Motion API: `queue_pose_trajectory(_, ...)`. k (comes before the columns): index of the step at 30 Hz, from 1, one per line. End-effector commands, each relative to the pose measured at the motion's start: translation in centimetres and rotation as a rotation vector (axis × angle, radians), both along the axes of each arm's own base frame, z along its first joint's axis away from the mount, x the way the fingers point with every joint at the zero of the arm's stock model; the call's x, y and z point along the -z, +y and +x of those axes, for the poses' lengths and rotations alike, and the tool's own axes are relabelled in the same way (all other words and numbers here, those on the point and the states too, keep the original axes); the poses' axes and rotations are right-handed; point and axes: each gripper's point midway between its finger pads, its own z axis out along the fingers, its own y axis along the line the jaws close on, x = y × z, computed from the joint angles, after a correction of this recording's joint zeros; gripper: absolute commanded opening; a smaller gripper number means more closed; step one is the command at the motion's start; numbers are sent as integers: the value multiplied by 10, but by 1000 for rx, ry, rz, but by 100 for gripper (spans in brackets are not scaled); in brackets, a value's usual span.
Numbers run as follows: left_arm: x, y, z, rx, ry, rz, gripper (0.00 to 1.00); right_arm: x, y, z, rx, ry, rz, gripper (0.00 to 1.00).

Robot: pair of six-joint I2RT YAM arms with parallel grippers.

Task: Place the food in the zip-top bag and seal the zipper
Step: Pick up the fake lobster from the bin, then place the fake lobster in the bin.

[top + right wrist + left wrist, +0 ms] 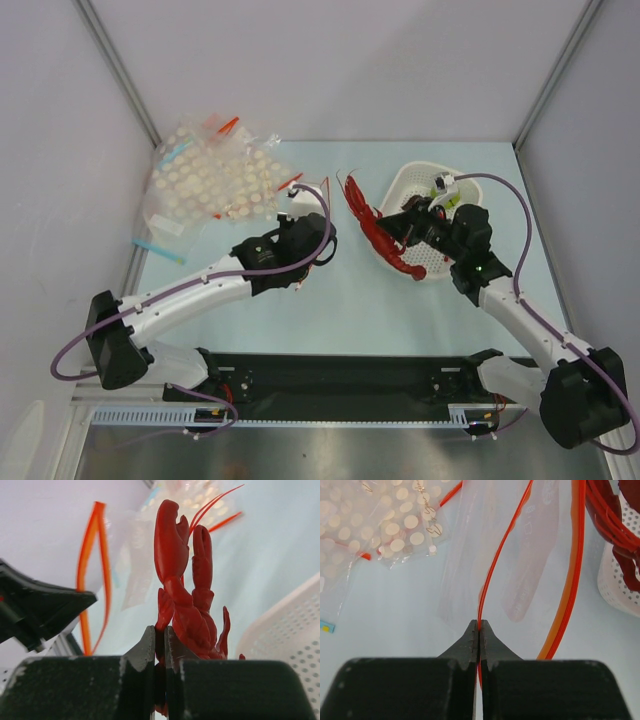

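Observation:
The red toy lobster [184,580] is pinched low on its body in my right gripper [160,630], claws pointing away. In the top view it hangs beside the basket [374,225], with my right gripper [397,228] shut on it. My left gripper [479,625] is shut on one red lip of the clear zip-top bag [485,555]. The other lip of the zipper [568,580] bows away to the right, so the mouth gapes. In the top view my left gripper [298,192] is a little left of the lobster. The bag's open mouth [92,565] shows to the lobster's left in the right wrist view.
A white perforated basket [425,265] stands at the right, under my right wrist, and also shows in the left wrist view [620,582]. A heap of clear bags printed with cream dots [210,180] lies at the back left. Slanted grey walls close in both sides.

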Motion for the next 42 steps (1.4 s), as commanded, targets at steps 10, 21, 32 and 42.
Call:
queue_pose_trajectory(10, -1, 13, 20, -105, -119, -22, 0, -87, 13, -55, -202, -197, 172, 0)
queue_pose_trajectory(21, 7, 39, 37, -184, -167, -96, 0, -88, 34, -70, -346, -110, 222, 0)
queue_pose_trajectory(32, 6, 40, 37, -174, -181, -138, 0, -85, 40, -70, -331, -102, 196, 0)
queue_pose_trajectory(42, 13, 59, 37, -268, -139, -111, 0, -37, 20, -22, -49, 115, 145, 0)
